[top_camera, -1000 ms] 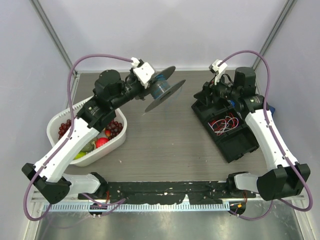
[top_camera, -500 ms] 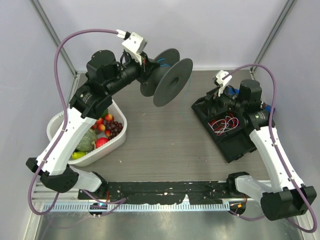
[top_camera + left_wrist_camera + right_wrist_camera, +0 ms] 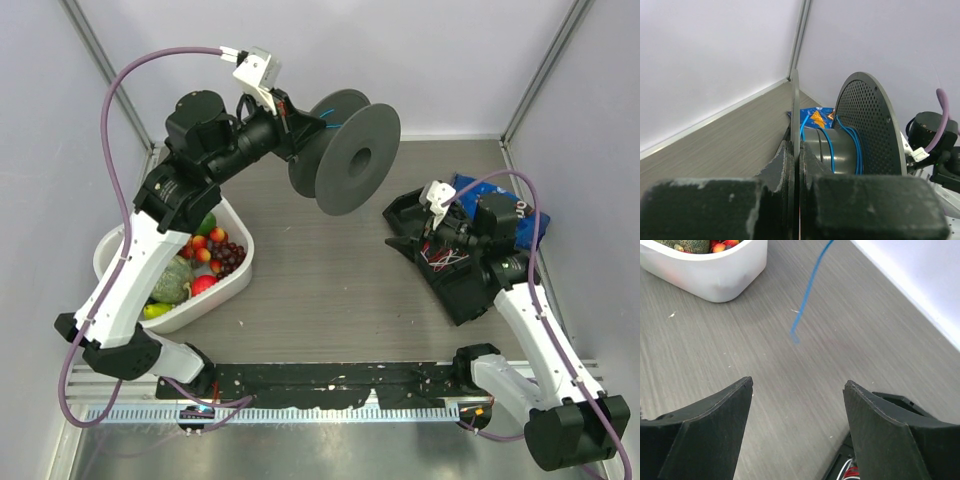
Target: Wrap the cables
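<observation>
A grey spool (image 3: 348,152) with two round flanges hangs in the air over the back of the table. A few turns of thin blue cable (image 3: 326,112) lie on its hub. My left gripper (image 3: 293,135) is shut on the rim of the near flange. In the left wrist view the fingers (image 3: 795,150) clamp that thin flange edge-on, with the blue cable (image 3: 858,150) wound on the hub beyond. My right gripper (image 3: 424,238) is open and empty over the black tray's left end. In the right wrist view (image 3: 797,385) a loose blue cable end (image 3: 810,287) dangles ahead, apart from the jaws.
A white tub (image 3: 120,245) of fruit stands at the left, also in the right wrist view (image 3: 715,275). A black tray (image 3: 470,290) with red and white wires lies at the right. A blue snack bag (image 3: 497,196) lies behind it.
My left arm has raised the spool, turning its flanges more upright. My right arm has drawn back toward the near side, over the tray.
</observation>
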